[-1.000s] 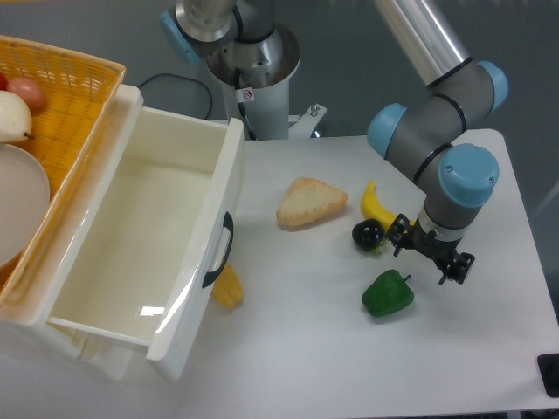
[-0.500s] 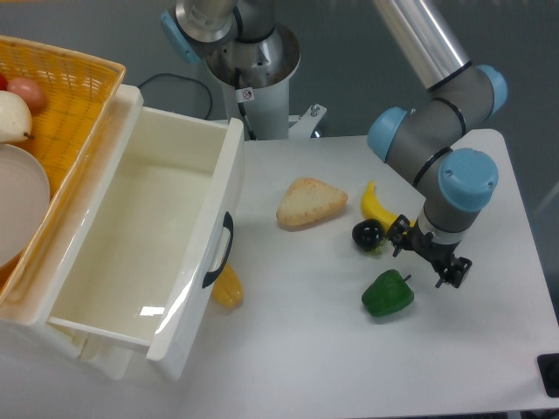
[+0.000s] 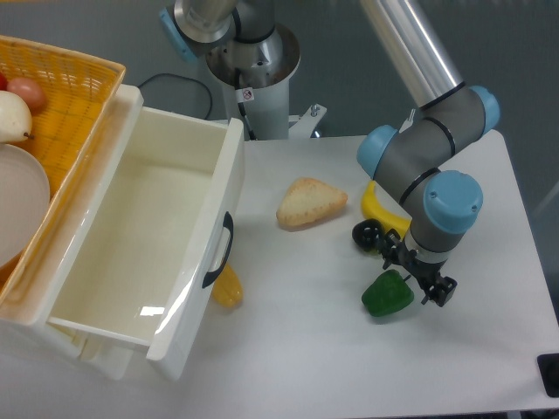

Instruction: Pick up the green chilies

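a: what's nearest the lens?

b: the white drawer (image 3: 148,262), pulled open on the far left of my fingers, with a small yellow-orange piece (image 3: 227,286) tucked under its handle. neither matters for this move.

a: and the chilies?

b: the green chilies (image 3: 387,294) sit on the table (image 3: 306,349), just left of and below the gripper (image 3: 417,275), which hangs right over their upper right shoulder. i can't say whether it's touching them. they're lumpy and nearly round, so i see no real long axis. the stem end looks turned up toward the fingers, and it's in plain view.

a: fingers apart or together?

b: apart, i judge: two dark tips show, one up-left near the black fruit (image 3: 367,234) and one down-right past the chilies' edge. nothing sits between them. from this angle i wouldn't swear to the width of the gap.

a: so the move?

b: my guess is a small shift left and toward the camera to centre on the green body, then down.

a: farther out?

b: the banana (image 3: 377,206) lies beyond the fingers, partly behind the arm. the bread wedge (image 3: 310,202) sits well left, and the basket (image 3: 61,96) is at the far left corner.
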`<state>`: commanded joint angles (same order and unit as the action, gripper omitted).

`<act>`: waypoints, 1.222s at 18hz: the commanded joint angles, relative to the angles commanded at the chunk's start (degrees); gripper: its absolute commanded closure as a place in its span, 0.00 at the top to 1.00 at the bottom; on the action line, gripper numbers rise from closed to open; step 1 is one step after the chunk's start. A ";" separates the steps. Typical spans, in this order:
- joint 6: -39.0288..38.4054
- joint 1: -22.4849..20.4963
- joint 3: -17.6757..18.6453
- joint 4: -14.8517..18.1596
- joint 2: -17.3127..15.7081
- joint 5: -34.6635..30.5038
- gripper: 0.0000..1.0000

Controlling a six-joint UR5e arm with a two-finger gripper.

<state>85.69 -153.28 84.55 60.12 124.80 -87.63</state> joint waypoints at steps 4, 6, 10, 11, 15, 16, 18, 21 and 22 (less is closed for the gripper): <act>-0.09 0.70 0.26 -0.09 0.26 -0.09 1.00; -0.09 1.14 0.18 -0.09 0.53 -0.09 0.99; -0.09 1.23 0.18 -0.09 0.62 -0.09 0.63; -0.09 1.23 0.09 -0.09 0.70 -0.17 0.54; 0.00 1.15 -0.17 0.00 0.53 -0.70 0.19; 0.00 0.97 -0.35 0.00 0.27 -0.70 0.17; -0.70 0.71 -0.61 0.09 -0.52 -0.62 0.17; -0.96 0.09 -1.49 0.35 -2.19 -0.79 0.17; -1.40 -0.26 -1.67 0.53 -2.89 -0.88 0.17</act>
<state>84.29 -153.54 82.88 60.64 121.91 -88.50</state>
